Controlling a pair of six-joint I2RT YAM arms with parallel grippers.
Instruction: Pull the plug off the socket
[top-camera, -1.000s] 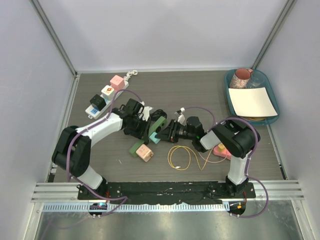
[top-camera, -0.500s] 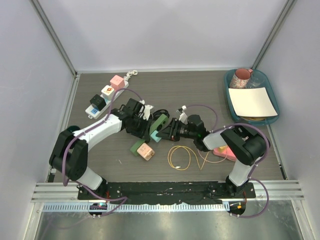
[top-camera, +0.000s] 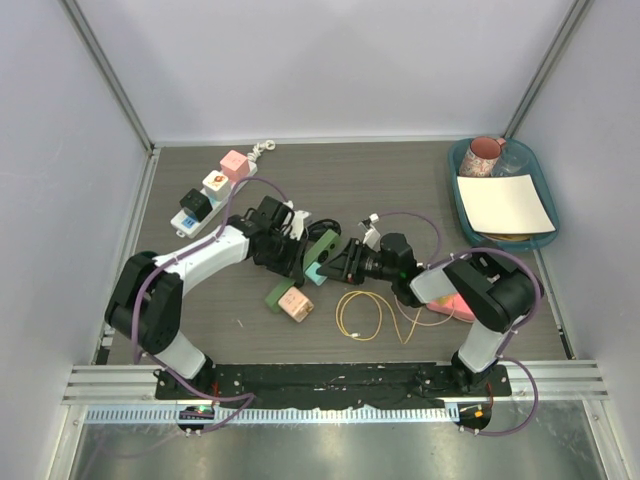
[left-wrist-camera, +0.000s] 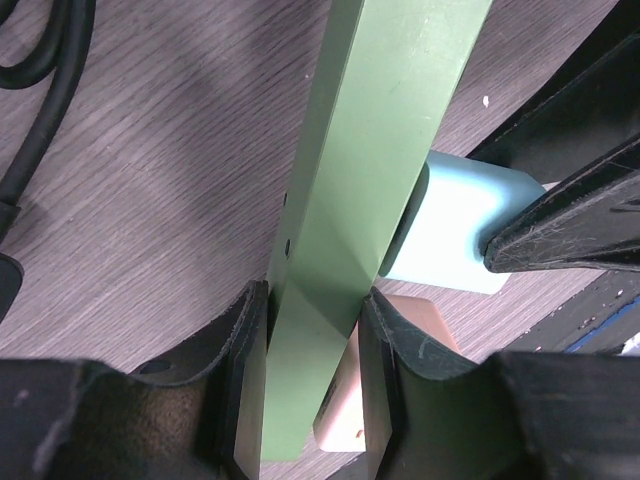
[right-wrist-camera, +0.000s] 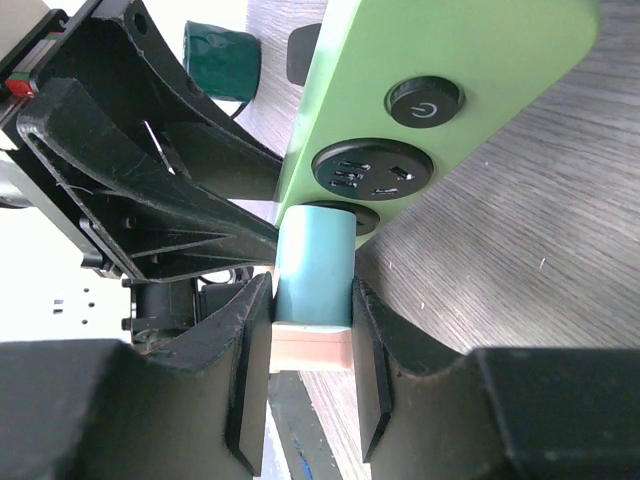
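A green power strip (top-camera: 322, 243) lies tilted at the table's middle. My left gripper (top-camera: 288, 256) is shut on its socket face and back; in the left wrist view the strip (left-wrist-camera: 370, 190) runs between that gripper's (left-wrist-camera: 315, 345) fingers. A light blue plug (right-wrist-camera: 312, 262) sits in one of the strip's (right-wrist-camera: 450, 60) sockets. My right gripper (right-wrist-camera: 310, 320) is shut on this plug, and it also shows from above (top-camera: 335, 265). The plug also shows in the left wrist view (left-wrist-camera: 460, 225) and from above (top-camera: 317, 273). A peach plug (top-camera: 296, 306) sits at the strip's lower end.
A white power strip (top-camera: 208, 187) with several plugs lies at the back left. A black cable (top-camera: 318, 228) coils behind the grippers. A yellow wire loop (top-camera: 360, 315) and a pink object (top-camera: 447, 303) lie at the front right. A teal tray (top-camera: 538, 180) holds a cup and paper.
The right arm's elbow has swung to the right. The green strip and its plugs have shifted slightly. Both grippers keep their holds, and the blue plug stays in the socket.
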